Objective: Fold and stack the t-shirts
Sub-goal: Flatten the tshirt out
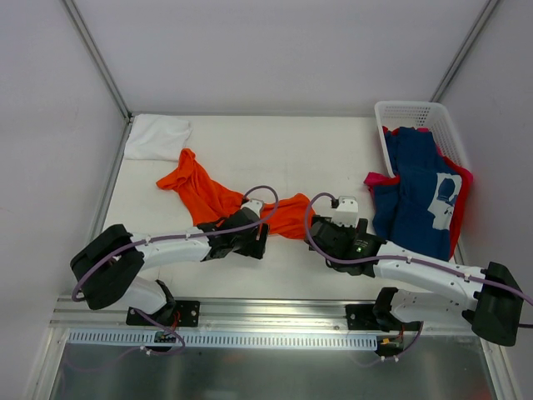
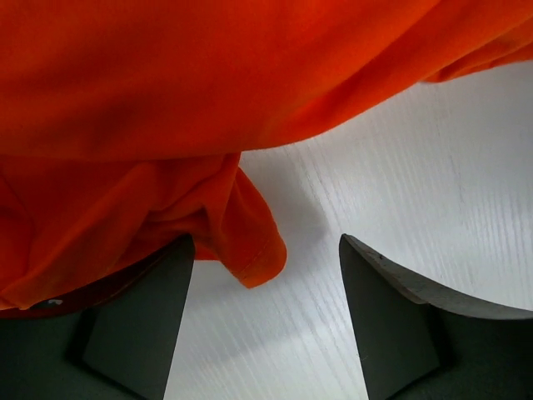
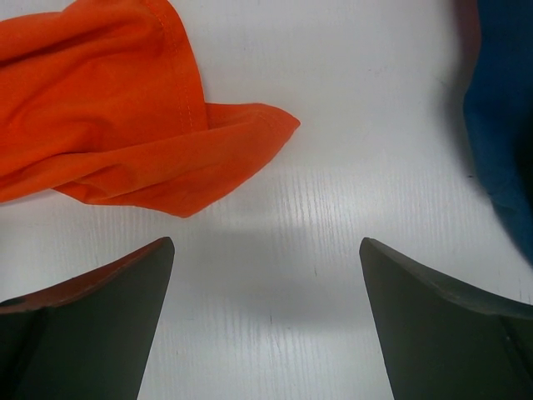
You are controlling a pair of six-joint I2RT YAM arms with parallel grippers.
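1. Left gripper point(image 2: 266, 242): jaws spread, with bare table point(image 2: 416, 167) showing in the gap.
2. The orange t-shirt point(image 2: 208, 83) fills everything ahead of and above it. A hemmed fold hangs down just inside the finger point(image 2: 141, 333) on the left of the wrist view and drapes over its top. I can't tell whether the cloth touches the pad or only lies in front of it.
3. In the top view that gripper's tips are lost at the middle of the shirt, hidden by the wrist and cable.
4. Right gripper point(image 3: 266, 242): jaws wide apart, with only table between them. A corner of the orange shirt lies ahead and to the left, apart from the fingers.
5. The navy t-shirt point(image 3: 500, 125) is ahead and to the right, cut off by the frame edge.
6. In the top view the navy shirt spills from the white basket point(image 1: 416, 112) onto the table. The pink-red t-shirt point(image 1: 463, 179) lies under it, and only its edges show.
7. The white t-shirt point(image 1: 158, 136) lies well beyond the left gripper, at the far corner. It lies flat, folded into a neat rectangle.
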